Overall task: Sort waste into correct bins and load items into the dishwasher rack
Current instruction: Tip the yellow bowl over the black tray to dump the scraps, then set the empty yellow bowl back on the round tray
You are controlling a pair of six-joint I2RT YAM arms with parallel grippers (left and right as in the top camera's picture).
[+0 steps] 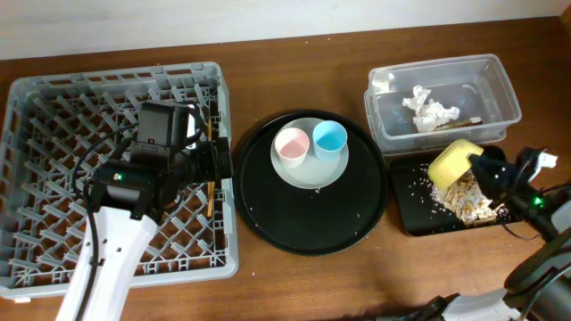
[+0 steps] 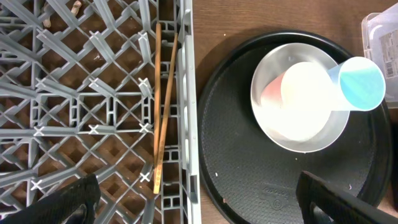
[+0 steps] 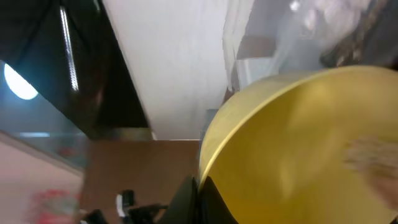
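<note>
We're on the scrap-dumping step. R hand is clamped on the rim of the yellow bowl, which hangs tilted just right of the round black tray, mouth toward the flat black tray. Beige scraps are piled under it. The right wrist view shows a blurred beige patch inside the bowl, maybe leftover crumbs; we can't tell.

L hand is spread wide w/ nothing in it, hovering over the rack edge left of the round tray. 2 chopsticks lie in the rack just inside that wall. Pink cup and blue cup sit on the grey plate, on the round tray. Tissue is in the clear tub, right of the tray and farther back.

Next, as we judge it: empty the bowl fully, level it, then carry it across the round tray to the rack w/o clipping the cups. L hand is free for 1 cup at a time.
</note>
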